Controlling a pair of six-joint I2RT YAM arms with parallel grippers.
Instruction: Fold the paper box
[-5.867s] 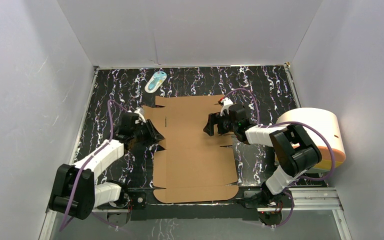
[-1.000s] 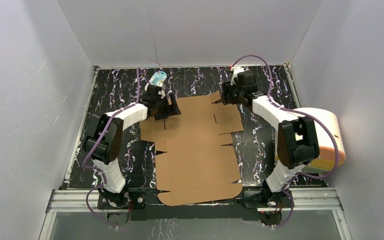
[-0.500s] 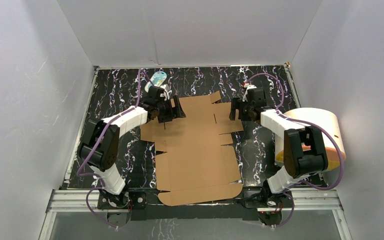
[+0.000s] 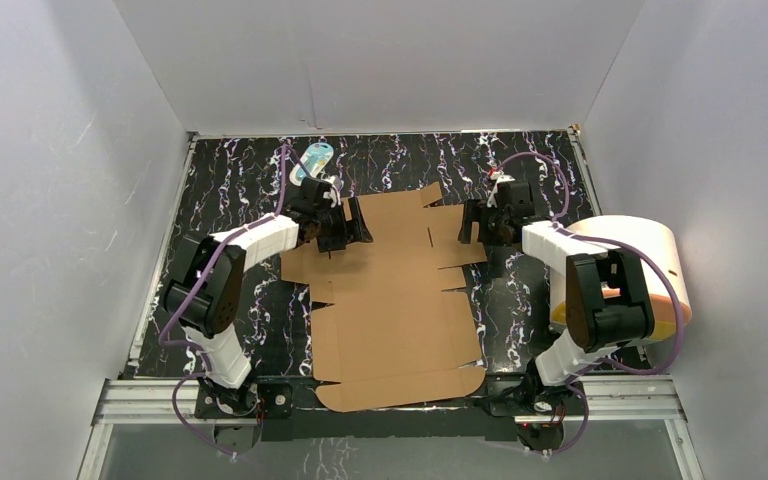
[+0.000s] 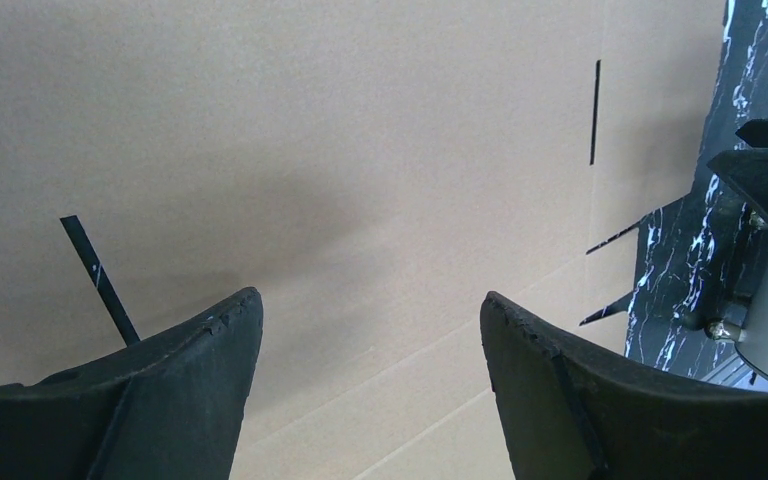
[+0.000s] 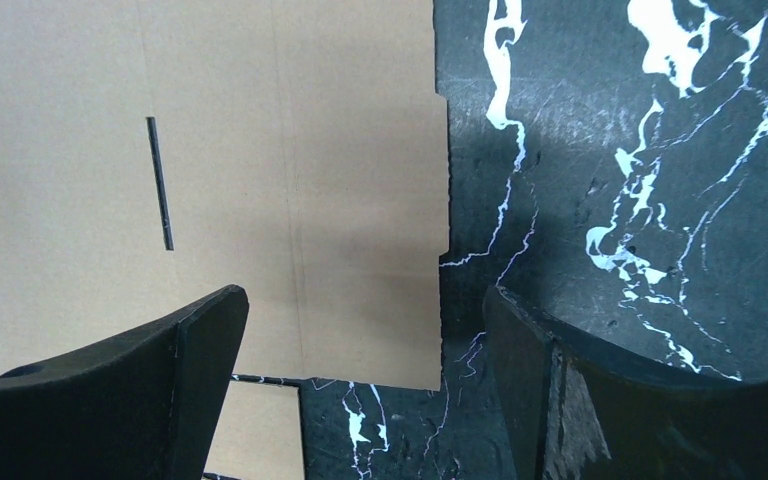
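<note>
The paper box (image 4: 390, 300), a flat brown corrugated die-cut sheet with thin slits and creases, lies on the black marbled table (image 4: 230, 180). The left gripper (image 5: 370, 310) hangs spread over the sheet's far left part. The right gripper (image 6: 365, 300), also spread, straddles the far right flap's edge. Neither pinches anything.

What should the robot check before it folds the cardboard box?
1. Left hand open: ok, it is over the paper box.
2. Right hand open: ok, straddling the box's right edge.
3. Cardboard gripped: not ok, neither hand holds it.
4. Cream cylinder apart from box: ok.
5. White-and-blue item clear of left arm: cannot tell.
</note>
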